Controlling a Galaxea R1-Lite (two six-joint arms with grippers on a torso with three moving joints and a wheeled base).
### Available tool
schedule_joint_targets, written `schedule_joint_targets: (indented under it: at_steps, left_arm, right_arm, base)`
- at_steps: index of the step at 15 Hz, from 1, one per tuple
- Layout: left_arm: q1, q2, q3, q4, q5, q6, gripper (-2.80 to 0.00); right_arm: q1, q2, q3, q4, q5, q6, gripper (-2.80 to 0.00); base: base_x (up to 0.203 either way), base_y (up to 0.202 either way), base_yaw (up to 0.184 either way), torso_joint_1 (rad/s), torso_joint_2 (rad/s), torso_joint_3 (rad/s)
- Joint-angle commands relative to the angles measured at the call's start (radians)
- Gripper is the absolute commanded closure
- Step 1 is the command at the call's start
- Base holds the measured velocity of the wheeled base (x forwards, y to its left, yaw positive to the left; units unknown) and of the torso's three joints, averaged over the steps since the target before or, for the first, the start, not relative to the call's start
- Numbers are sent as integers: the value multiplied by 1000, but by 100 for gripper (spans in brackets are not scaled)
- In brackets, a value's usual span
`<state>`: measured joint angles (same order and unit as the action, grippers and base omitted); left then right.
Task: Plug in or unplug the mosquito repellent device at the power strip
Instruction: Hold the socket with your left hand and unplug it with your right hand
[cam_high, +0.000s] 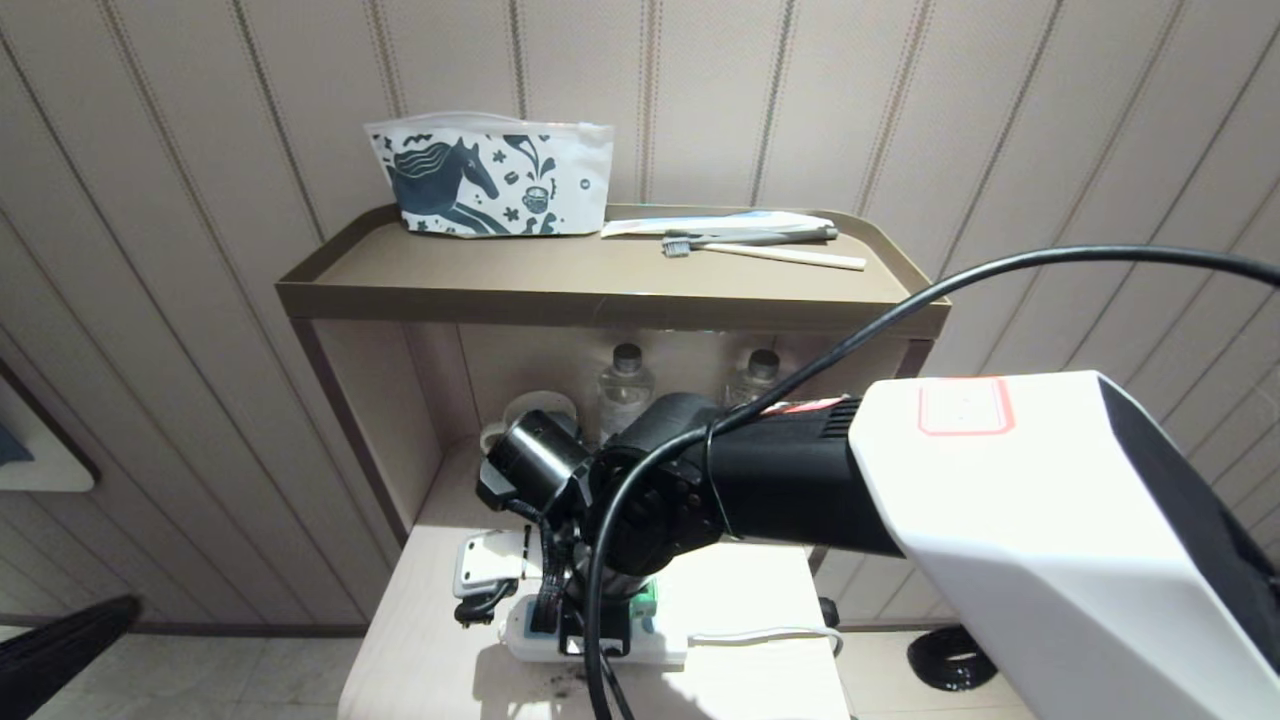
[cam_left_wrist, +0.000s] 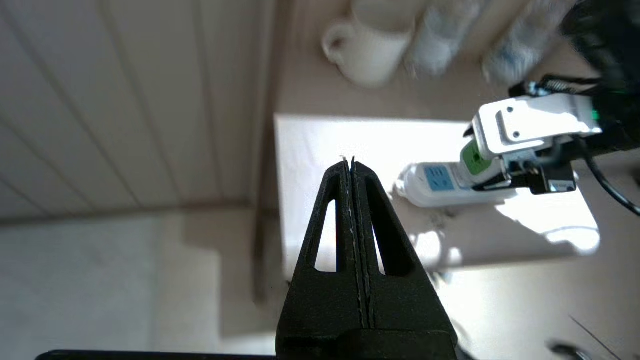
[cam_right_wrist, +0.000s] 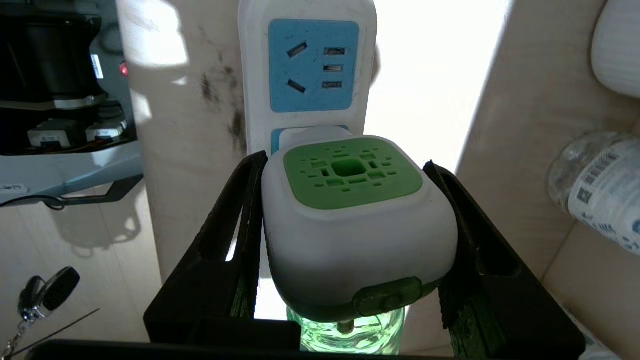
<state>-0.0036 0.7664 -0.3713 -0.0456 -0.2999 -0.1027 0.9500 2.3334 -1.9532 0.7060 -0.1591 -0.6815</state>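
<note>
On the lower shelf of the cabinet (cam_high: 430, 560), near its front edge: power strip (cam_right_wrist: 306, 60), flat and white with light-blue socket faces, thin white cord (cam_high: 760, 634) trailing off one end. Seated against the strip's second socket face: mosquito repellent device (cam_right_wrist: 352, 220), white body, perforated green top, green liquid bottle (cam_right_wrist: 350, 332) beneath. Right gripper (cam_right_wrist: 350, 250) clamped on the device, one black finger (cam_right_wrist: 235, 225) pressed to each flank of the white body; first socket face, just beyond, unoccupied. Left gripper (cam_left_wrist: 353, 167) off to the side of the shelf, well apart from the strip, fingers pressed together on nothing. Behind the strip, toward the back wall: white mug (cam_left_wrist: 367, 52) and two clear water bottles (cam_high: 624, 392). On the top shelf: printed pouch (cam_high: 492, 178) and toothbrush (cam_high: 765, 252). Just beside the strip in the head view: white plate-like camera mount of the right gripper's wrist.

Stage of task, judged from the grasp: device plugged in or nearly so, prongs hidden behind the body, so full seating not confirmable. Grasp secured; remaining either a straight pull away from the socket face to unplug, or a final press and release if inserting. Direction not decidable from these views.
</note>
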Motion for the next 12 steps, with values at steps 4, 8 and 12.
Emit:
schedule_joint_targets:
  at_steps: [4,8,12]
  left_arm:
    - [-1,849,112,-599,-138,-23,0]
    - [-79,1242,256,-1149,-201,10,0]
    - [-192,1380,352,-1523,-174,-9,0]
  right_arm:
    - [41,18,-1,-34,3,0,0]
    - [38,18,-1,-34,4,8,0]
    - [30,16,-1,-34,3,16,0]
  base:
    - [0,0,0,0,0,0]
    - [0,0,0,0,0,0]
    - [0,0,0,0,0,0]
